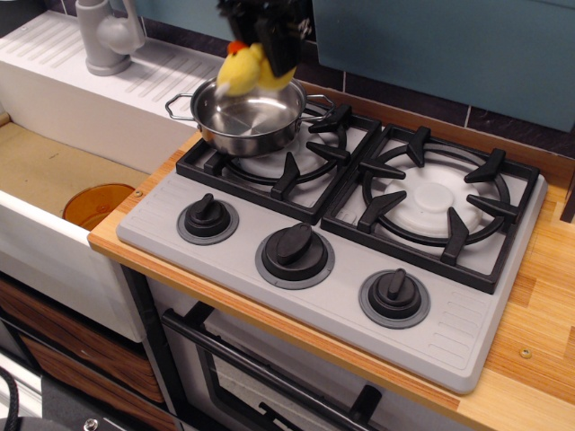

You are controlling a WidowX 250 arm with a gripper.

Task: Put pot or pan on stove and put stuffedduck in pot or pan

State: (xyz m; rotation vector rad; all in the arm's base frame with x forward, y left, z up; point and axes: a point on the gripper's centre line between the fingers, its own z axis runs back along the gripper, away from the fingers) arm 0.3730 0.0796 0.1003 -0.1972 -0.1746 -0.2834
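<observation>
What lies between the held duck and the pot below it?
Nothing: open air separates the stuffedduck in the gripper from the empty pot, in the only view.

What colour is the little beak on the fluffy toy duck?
Orange-red, on the small yellow plush duck held above the shiny steel pot; the only view shows it.

The wooden counter carries the grey stove, set flat on it

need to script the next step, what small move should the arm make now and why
Probably lower a little, then open. The gripper holds the duck in the air above the pot, which already sits on the stove's left grate. The duck hangs over the pot's back rim, so nudging slightly toward the pot's centre first looks safer.
</observation>
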